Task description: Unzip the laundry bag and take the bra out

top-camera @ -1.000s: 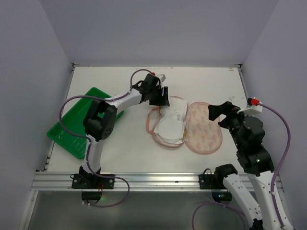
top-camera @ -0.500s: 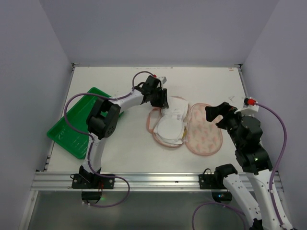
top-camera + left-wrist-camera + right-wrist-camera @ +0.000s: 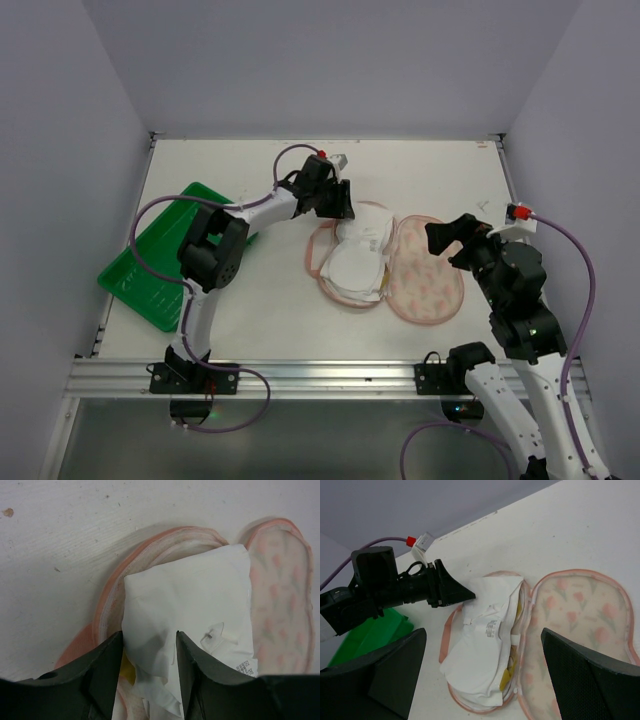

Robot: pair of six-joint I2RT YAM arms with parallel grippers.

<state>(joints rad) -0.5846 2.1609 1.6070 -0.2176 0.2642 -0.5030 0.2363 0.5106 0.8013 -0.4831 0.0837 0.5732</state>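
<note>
The laundry bag point(image 3: 425, 275) lies unzipped mid-table, its printed lid point(image 3: 575, 610) flipped open to the right. The bra point(image 3: 355, 255) lies in the left half, its white lining and label up point(image 3: 485, 645), with mustard-yellow showing at its edges point(image 3: 126, 670). My left gripper point(image 3: 343, 207) is at the bag's far end, and its jaws point(image 3: 150, 645), still part open, are closing over the bra's white fabric point(image 3: 190, 595). My right gripper point(image 3: 441, 234) hovers wide open and empty above the lid's right side point(image 3: 483, 630).
A green plastic tray point(image 3: 150, 270) sits at the table's left edge and shows in the right wrist view point(image 3: 365, 635). The bag's pink rim point(image 3: 115, 605) rests on the white table. Walls enclose the table on three sides.
My left gripper has turned a little and shifted slightly at the bag's far end. My right arm has edged a little left toward the lid. The bag has not moved.
</note>
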